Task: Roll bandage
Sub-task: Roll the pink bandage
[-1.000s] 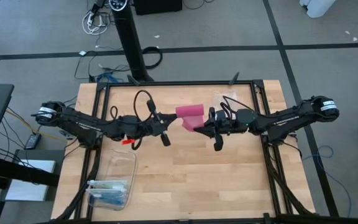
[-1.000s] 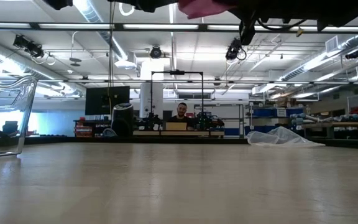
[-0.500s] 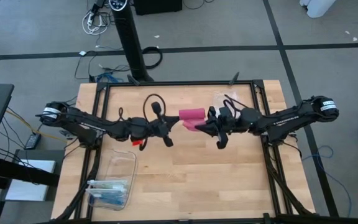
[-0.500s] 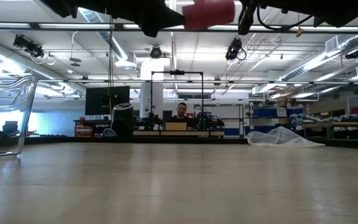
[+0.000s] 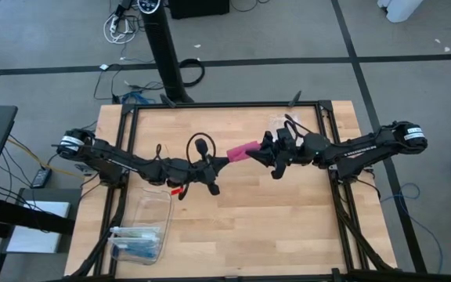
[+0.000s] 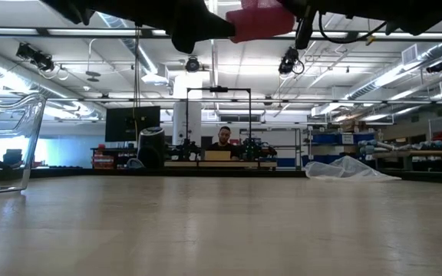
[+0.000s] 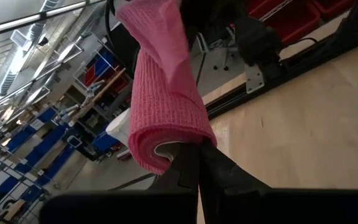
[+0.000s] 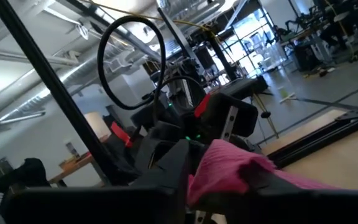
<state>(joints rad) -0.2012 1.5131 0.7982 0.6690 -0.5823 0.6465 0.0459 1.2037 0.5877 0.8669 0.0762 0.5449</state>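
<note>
The magenta-pink bandage (image 5: 241, 150) hangs in the air over the middle of the table, between my two grippers. In the left wrist view it is a thick roll (image 7: 166, 106). My left gripper (image 5: 224, 160) is shut on its left end. My right gripper (image 5: 261, 153) stands at its right end, where the bunched fabric (image 8: 229, 165) lies between the parted fingers. The low view shows the bandage (image 6: 259, 19) high above the tabletop, beside my left gripper (image 6: 198, 23). My left gripper pinches the rim of the roll's near end (image 7: 173, 149) between its two fingertips, coming level from the table's left. How many layers it has, I cannot tell. The roll is clear of the table and reaches away from the fingers toward my right gripper. My right gripper has the bandage's other end (image 8: 241, 168) between its parted fingers; whether they touch it, I cannot tell.
A clear plastic box with blue contents (image 5: 141, 231) stands at the table's near left. A clear plastic bag (image 6: 347, 169) lies toward the far right. Black frame rails (image 5: 331, 180) run along the table's sides. A person sits far off in the room (image 6: 223, 138).
My left gripper has gone toward the table's right edge and down, closing on my right gripper. The bandage, a broad patch from above a second ago, now shows as a narrow slanted band between the two grippers and sits lower in the low view.
</note>
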